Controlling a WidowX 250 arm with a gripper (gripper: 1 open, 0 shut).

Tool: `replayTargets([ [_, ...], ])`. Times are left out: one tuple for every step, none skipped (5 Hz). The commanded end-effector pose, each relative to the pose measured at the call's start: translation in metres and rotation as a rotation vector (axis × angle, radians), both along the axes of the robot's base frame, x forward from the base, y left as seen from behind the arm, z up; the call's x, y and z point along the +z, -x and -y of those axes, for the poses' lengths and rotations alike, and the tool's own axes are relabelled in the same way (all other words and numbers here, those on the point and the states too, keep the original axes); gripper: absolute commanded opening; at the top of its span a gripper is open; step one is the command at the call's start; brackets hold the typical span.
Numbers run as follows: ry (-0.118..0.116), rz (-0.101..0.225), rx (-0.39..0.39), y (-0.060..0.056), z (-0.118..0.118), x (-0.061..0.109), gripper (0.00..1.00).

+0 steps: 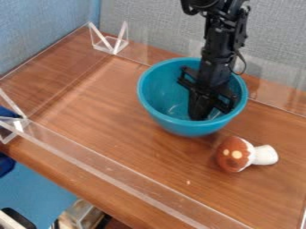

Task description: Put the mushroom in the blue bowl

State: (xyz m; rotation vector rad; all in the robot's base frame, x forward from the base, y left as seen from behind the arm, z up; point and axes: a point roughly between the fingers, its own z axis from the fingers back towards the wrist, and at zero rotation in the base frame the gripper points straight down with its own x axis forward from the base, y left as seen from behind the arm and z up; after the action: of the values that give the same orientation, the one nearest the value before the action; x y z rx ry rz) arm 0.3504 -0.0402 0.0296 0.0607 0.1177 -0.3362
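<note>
The mushroom (242, 155), with a reddish-brown spotted cap and a cream stem, lies on its side on the wooden table, just outside the front right of the blue bowl (162, 98). My black gripper (206, 106) reaches straight down into the bowl, its fingers drawn together and shut. I see nothing held between them. The mushroom is apart from the gripper and untouched.
A clear acrylic wall (72, 143) runs along the table's front and left edges, with clear triangular brackets (110, 39) at the back left corner. A grey wall stands behind. Bare wood lies left of the bowl.
</note>
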Motion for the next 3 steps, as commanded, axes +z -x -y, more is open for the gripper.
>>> replayTargets([
  [0.000, 0.061, -0.011, -0.0085, 0.0030, 0.0146, 0.00],
  [-0.001, 0.067, -0.020, -0.0086, 0.0049, 0.0164, 0.00],
  [-0.004, 0.081, -0.028, -0.0035, 0.0097, 0.0222, 1.00],
])
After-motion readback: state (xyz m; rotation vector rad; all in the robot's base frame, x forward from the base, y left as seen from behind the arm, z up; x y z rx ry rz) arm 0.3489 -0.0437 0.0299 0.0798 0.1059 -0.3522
